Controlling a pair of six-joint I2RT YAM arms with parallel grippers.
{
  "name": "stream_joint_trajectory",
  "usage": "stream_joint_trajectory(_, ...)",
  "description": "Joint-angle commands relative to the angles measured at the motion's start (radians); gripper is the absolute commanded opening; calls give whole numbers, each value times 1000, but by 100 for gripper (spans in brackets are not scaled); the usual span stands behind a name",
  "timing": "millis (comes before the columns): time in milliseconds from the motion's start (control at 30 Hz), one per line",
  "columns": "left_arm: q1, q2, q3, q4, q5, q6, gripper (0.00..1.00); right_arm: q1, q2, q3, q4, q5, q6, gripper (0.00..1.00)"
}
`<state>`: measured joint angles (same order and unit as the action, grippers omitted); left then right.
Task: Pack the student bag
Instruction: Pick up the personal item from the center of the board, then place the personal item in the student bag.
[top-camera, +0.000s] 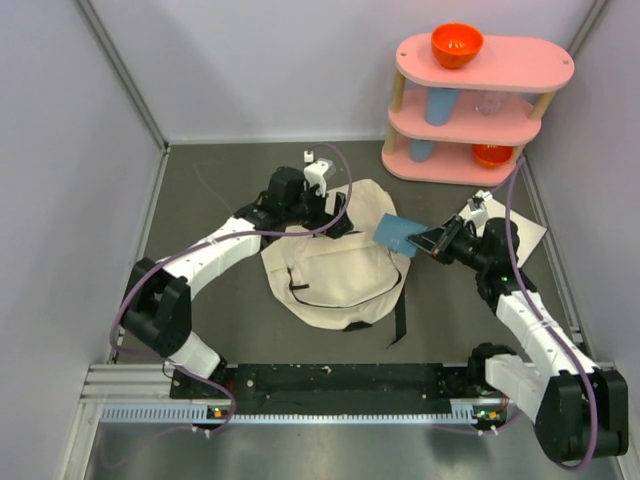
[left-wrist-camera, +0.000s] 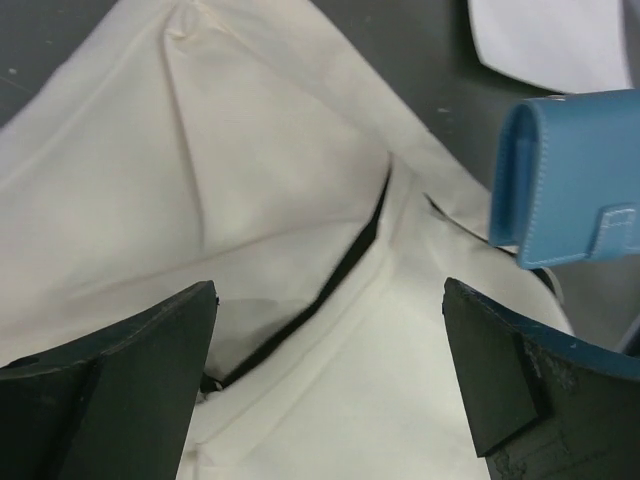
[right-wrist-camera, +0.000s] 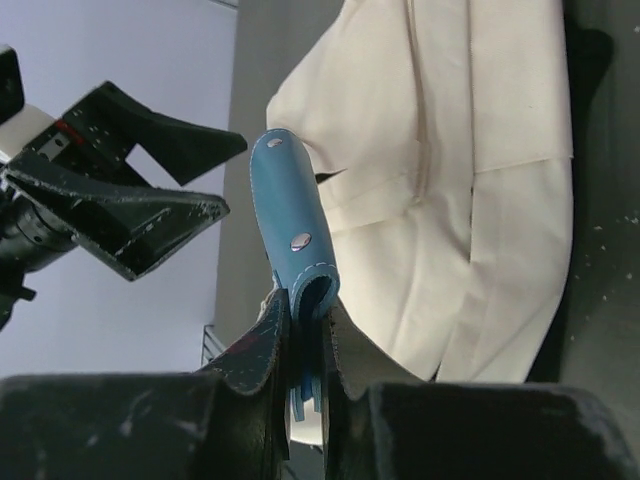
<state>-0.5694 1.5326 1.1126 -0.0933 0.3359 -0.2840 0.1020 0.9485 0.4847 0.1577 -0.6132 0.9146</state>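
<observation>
At the middle of the dark table (top-camera: 215, 185) you have the student bag (top-camera: 335, 270) lying, your left gripper (left-wrist-camera: 330, 290) above its far end, jaws spread wide and empty, your right gripper (right-wrist-camera: 305, 312) pinched on a blue wallet (top-camera: 398, 232), held over the bag's far right edge.

The right gripper (right-wrist-camera: 305, 320) pinches the lower end of a blue wallet (right-wrist-camera: 290, 215), which stands upright showing a metal snap. Behind it the cream student bag (right-wrist-camera: 470, 150) lies on the dark table (right-wrist-camera: 600, 250). The left gripper (right-wrist-camera: 235, 175) hangs at left, jaws spread wide.
</observation>
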Motion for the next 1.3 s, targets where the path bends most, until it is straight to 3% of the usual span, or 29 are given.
stream_joint_trajectory(0,2,86,130,-134,-118,232,99,8,-42,37,-49,56,-46,0)
stream_joint_trajectory(267,-3,257,312,-263,-248,397,97,7,-70,28,-75,66,-48,0)
stream_joint_trajectory(833,-40,140,116,-189,-100,425,99,8,-24,2,-29,49,-23,0)
stream_joint_trajectory(1267,-122,175,67,-146,-268,438,98,8,7,-11,-9,29,-14,1)
